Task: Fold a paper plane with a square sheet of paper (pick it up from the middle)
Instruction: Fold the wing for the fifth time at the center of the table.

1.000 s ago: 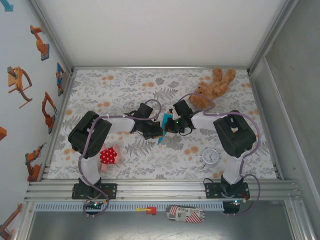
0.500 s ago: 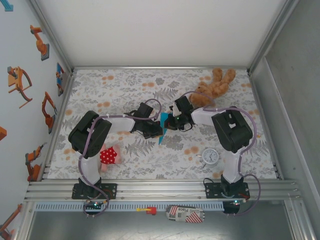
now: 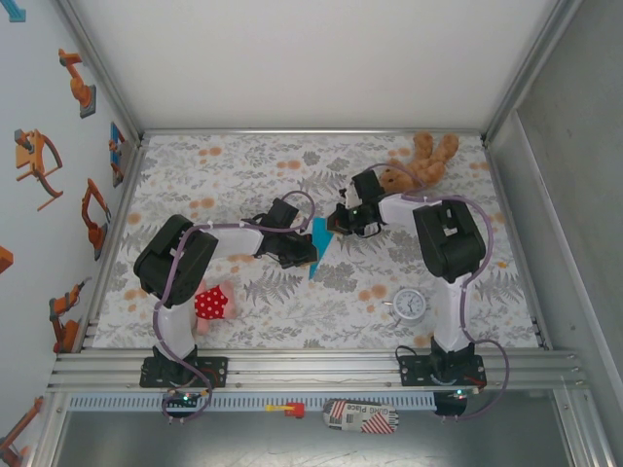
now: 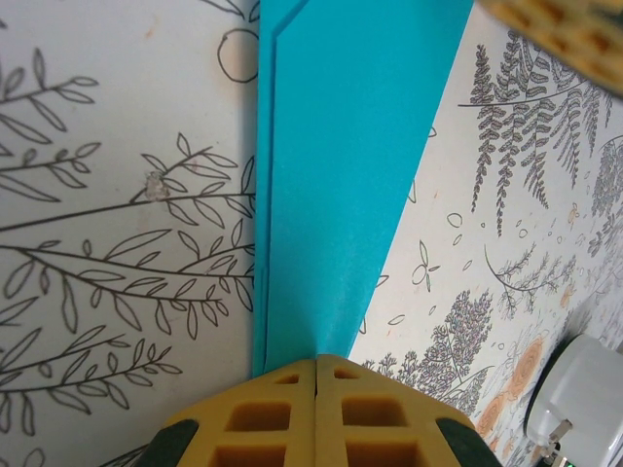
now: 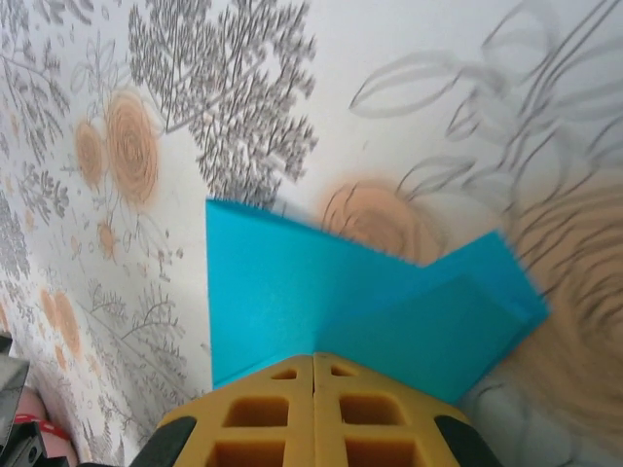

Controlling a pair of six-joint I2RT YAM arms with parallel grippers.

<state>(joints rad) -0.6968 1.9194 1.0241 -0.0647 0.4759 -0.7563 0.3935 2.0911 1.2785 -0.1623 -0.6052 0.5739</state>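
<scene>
You get the top external view from above and behind the arm bases, looking down on the whole flowered table (image 3: pixel 214 175) from far off; your left wrist camera sits right behind the left gripper (image 4: pixel 315 362), facing along the folded paper (image 4: pixel 341 146) at close range; your right wrist camera looks past the right gripper (image 5: pixel 313 358) just as near; all three views share that paper and the cloth around it.

Right claw (image 3: pixel 337 225): shifted forward, now closer to the teddy bear (image 3: pixel 419 163).
Paper plane (image 3: pixel 318 245): more blue length exposed than before.
</scene>
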